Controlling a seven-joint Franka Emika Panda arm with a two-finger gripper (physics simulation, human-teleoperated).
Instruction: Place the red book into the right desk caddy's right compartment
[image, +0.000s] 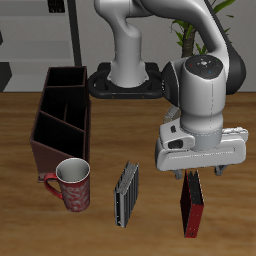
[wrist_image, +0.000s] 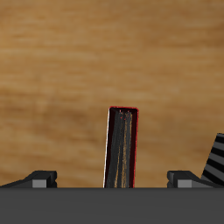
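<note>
The red book (image: 190, 206) stands upright on the table near its front edge, thin, with red covers and dark pages. My gripper (image: 200, 172) is open and hangs just above the book's top edge. In the wrist view the red book (wrist_image: 121, 149) stands between my two wide-apart fingertips (wrist_image: 39, 180), and neither touches it. The right desk caddy (image: 42, 128), a long dark maroon box, stands across the table beyond the mug. Its right compartment (image: 66, 77) is the right-hand one of the two middle cells.
A red patterned mug (image: 73, 185) stands by the caddy's near end. A black-and-grey striped book (image: 127, 193) stands upright between the mug and the red book; it also shows in the wrist view (wrist_image: 214, 163). The robot's base (image: 128, 82) is at the back.
</note>
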